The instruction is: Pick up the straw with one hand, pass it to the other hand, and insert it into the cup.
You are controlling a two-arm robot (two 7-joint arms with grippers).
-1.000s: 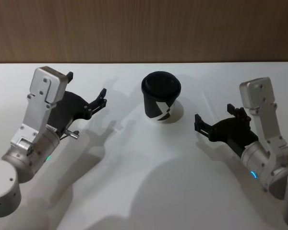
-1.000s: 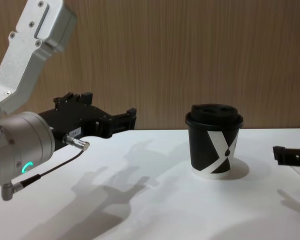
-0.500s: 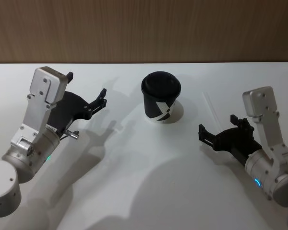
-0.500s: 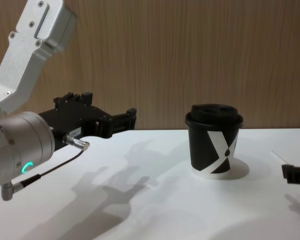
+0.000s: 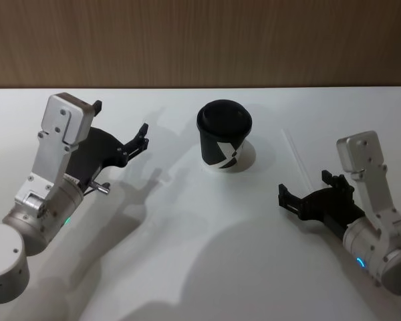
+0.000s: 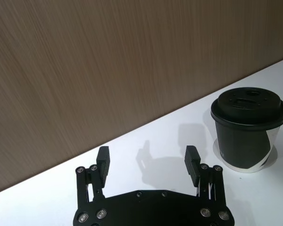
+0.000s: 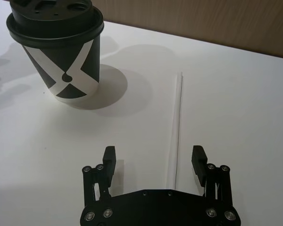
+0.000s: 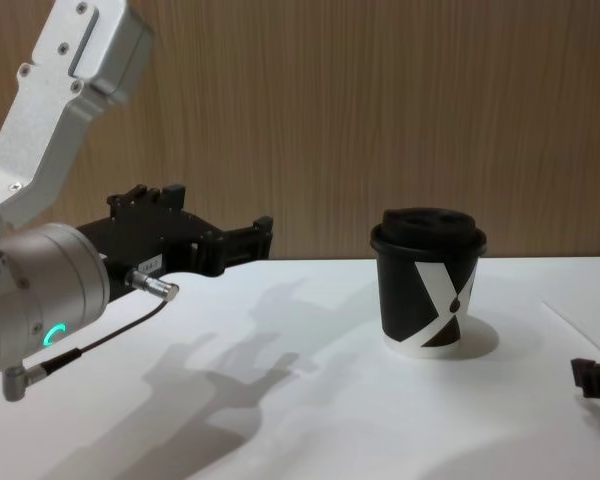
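Right gripper sits lower right in the head view, fingers spread and holding nothing, and is cut off at the chest view's lower right edge. The straw, a thin straight white tube, lies flat on the table right of centre, faint on the white, near end hidden behind the gripper body. Further back stand the cup, black with a white X and domed lid, upright at upper centre, and left gripper at mid-left, also spread and empty.

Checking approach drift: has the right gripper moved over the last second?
Yes. In the head view the right gripper, open, has drawn back toward the robot's body, away from the cup. The straw lies ahead of it.
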